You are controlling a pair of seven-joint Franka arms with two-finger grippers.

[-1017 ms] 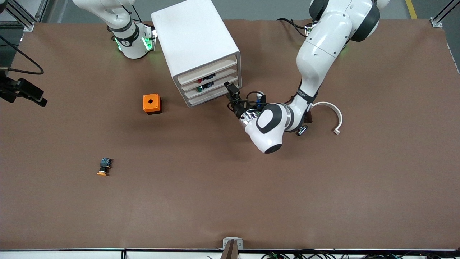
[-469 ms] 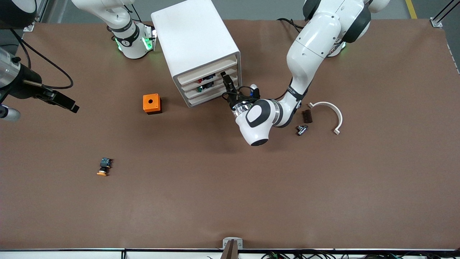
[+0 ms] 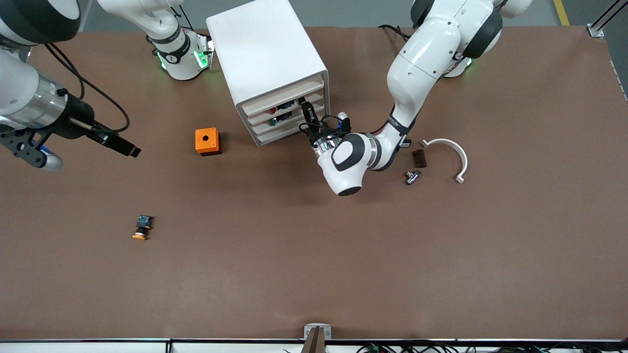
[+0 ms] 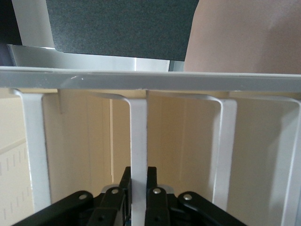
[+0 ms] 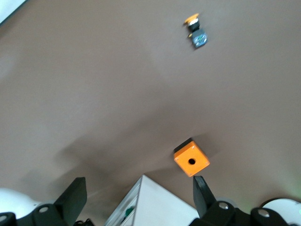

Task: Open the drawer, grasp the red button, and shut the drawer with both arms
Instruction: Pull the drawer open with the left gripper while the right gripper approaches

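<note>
The white cabinet (image 3: 265, 54) stands near the robots' bases, its four drawers facing the left arm's end. The second-highest drawer (image 3: 274, 103) sits level with the others, and the red cap of the button (image 3: 280, 106) shows through its front. My left gripper (image 3: 305, 107) is at that drawer's front. In the left wrist view the left gripper (image 4: 138, 173) is shut on the drawer's white front lip (image 4: 138, 136). My right gripper (image 3: 128, 149) hangs open and empty over the table beside the orange box (image 3: 207, 141). In its own view the right gripper (image 5: 138, 183) has its fingers wide apart.
A green-capped button (image 3: 273, 119) lies in the third drawer. An orange-capped button (image 3: 142, 228) lies nearer the front camera; it also shows in the right wrist view (image 5: 195, 30). A white curved piece (image 3: 449, 152), a dark block (image 3: 418, 158) and a metal part (image 3: 411, 176) lie beside the left arm.
My left gripper has moved up to the second drawer's front and closer to the cabinet. My right arm has swung in from the table's end toward the orange box.
</note>
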